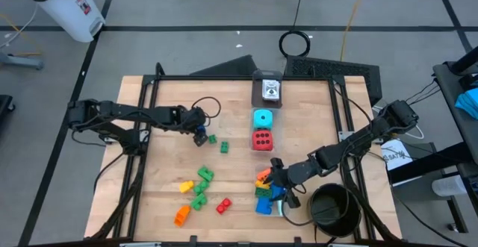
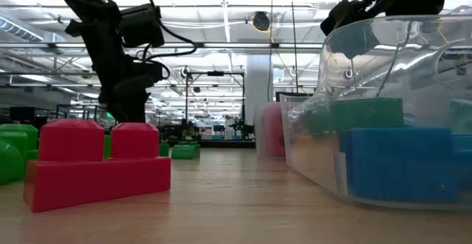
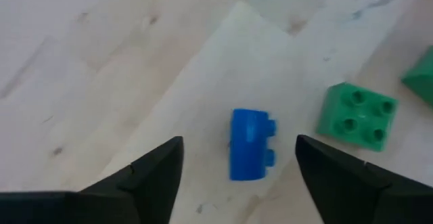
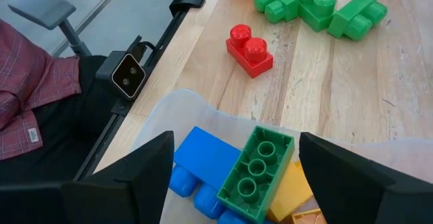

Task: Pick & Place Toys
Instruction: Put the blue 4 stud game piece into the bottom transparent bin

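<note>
Over the table's left half, the left gripper (image 3: 237,166) hangs low — jaws wide around a small blue brick (image 3: 250,145), not touching; the right gripper (image 4: 233,173) gapes empty above a clear box (image 4: 176,109) of bricks.

One camera looks straight down, one sits level beside the red brick (image 2: 99,163), also in the right wrist's close view.
</note>
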### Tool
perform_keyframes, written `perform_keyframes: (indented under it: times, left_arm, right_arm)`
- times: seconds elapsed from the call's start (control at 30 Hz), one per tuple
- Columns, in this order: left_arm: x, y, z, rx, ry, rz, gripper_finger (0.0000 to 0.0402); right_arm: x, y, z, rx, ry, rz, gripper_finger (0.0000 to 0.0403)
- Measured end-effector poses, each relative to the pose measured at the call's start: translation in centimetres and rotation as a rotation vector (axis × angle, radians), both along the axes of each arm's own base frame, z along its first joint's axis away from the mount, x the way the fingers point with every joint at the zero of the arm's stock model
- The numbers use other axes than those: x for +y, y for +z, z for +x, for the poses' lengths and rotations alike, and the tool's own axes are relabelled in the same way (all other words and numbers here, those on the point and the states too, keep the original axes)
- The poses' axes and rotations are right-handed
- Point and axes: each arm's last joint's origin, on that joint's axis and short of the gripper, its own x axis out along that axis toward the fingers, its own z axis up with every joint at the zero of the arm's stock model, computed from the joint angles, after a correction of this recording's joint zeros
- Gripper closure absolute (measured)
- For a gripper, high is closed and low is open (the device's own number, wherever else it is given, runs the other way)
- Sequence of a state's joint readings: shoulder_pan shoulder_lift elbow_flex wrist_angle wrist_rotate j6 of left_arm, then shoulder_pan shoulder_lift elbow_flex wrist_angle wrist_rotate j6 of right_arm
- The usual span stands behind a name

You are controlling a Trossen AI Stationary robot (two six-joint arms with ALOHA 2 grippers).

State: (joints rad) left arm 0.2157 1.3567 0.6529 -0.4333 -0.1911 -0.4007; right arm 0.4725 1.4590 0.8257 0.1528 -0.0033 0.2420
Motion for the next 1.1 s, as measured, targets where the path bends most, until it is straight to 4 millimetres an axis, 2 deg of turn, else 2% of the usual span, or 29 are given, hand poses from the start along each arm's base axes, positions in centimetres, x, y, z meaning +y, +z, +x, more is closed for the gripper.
perform_keyframes:
  times: [0.17, 0.37, 0.6, 0.7, 0.93, 1.1]
  left_arm:
    - [-0.1, 0.1, 0.3, -0.036, -0.049, -0.038, 0.0201]
    - [-0.1, 0.0, 0.1, -0.02, 0.0, -0.041, 0.0309]
    - [0.0, 0.2, 0.3, -0.037, -0.016, 0.002, 0.0393]
    - [-0.2, 0.4, 0.3, -0.053, -0.046, 0.012, 0.0398]
    - [-1.3, 2.4, 0.3, -0.169, -0.107, 0.039, 0.04]
    - [-2.9, 4.0, 0.5, -0.286, -0.171, 0.061, 0.0401]
  right_arm:
    - [0.0, 0.0, 0.0, 0.0, 0.0, 0.0, 0.012]
    - [0.0, 0.0, 0.0, 0.0, 0.0, 0.0, 0.012]
    - [0.0, 0.0, 0.0, -0.001, -0.001, 0.0, 0.0121]
    - [0.0, 0.0, 0.0, -0.001, -0.001, 0.0, 0.0121]
    - [0.0, 0.0, 0.0, -0.001, -0.001, 0.0, 0.0122]
    - [0.0, 0.0, 0.0, -0.001, -0.001, 0.0, 0.0122]
